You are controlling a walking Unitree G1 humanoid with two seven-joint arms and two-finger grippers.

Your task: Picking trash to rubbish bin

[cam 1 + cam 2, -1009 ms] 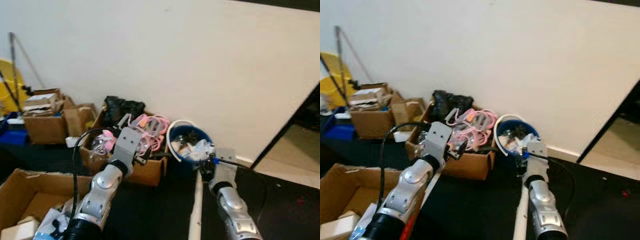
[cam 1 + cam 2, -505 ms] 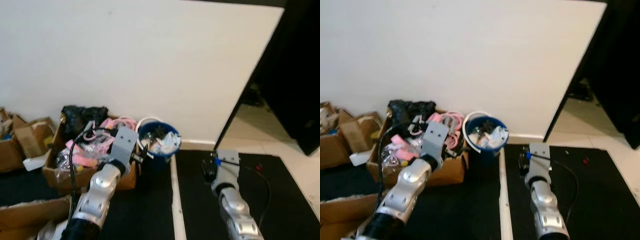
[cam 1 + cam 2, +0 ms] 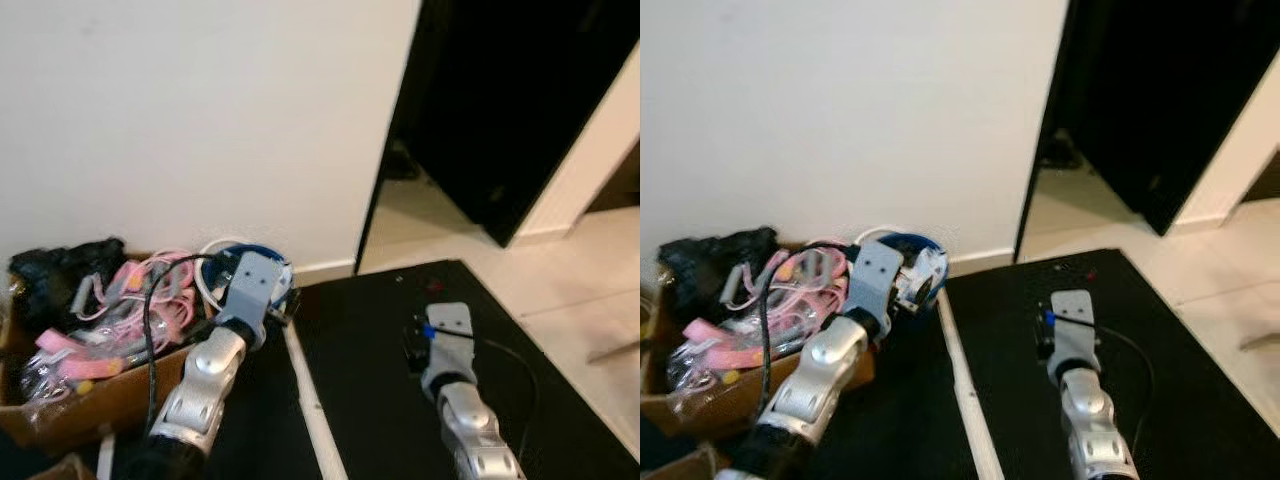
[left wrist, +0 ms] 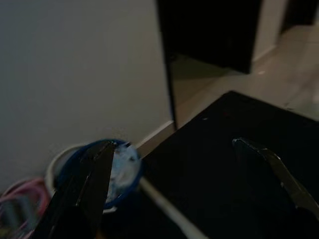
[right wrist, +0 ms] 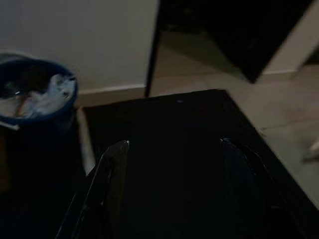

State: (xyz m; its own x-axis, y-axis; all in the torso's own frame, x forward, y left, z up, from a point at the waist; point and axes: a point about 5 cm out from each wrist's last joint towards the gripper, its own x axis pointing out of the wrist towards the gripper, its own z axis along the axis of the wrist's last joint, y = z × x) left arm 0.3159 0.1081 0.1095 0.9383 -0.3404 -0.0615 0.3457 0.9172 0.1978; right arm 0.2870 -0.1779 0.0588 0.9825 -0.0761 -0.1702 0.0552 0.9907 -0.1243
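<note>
The blue rubbish bin (image 5: 37, 117) stands against the white wall, with crumpled white plastic trash (image 5: 50, 94) and other litter inside. In the left eye view the bin (image 3: 215, 283) is partly hidden behind my left wrist. My left gripper (image 4: 184, 189) is raised in front of the bin, open, with nothing between its fingers (image 4: 94, 184). To the right, my right gripper (image 5: 177, 189) hovers over the black floor mat (image 3: 370, 380), also open and holding nothing.
A cardboard box (image 3: 60, 420) of pink cables (image 3: 120, 310) and a black bag (image 3: 60, 265) sits left of the bin. A white strip (image 3: 305, 400) runs between two black mats. A dark doorway (image 3: 500, 110) opens on the right, with pale tiled floor (image 3: 580, 280) beyond.
The camera has swung to the right: bin and boxes have slid to the left of the picture and the dark doorway has come into view. Both arms have swung to the right with it.
</note>
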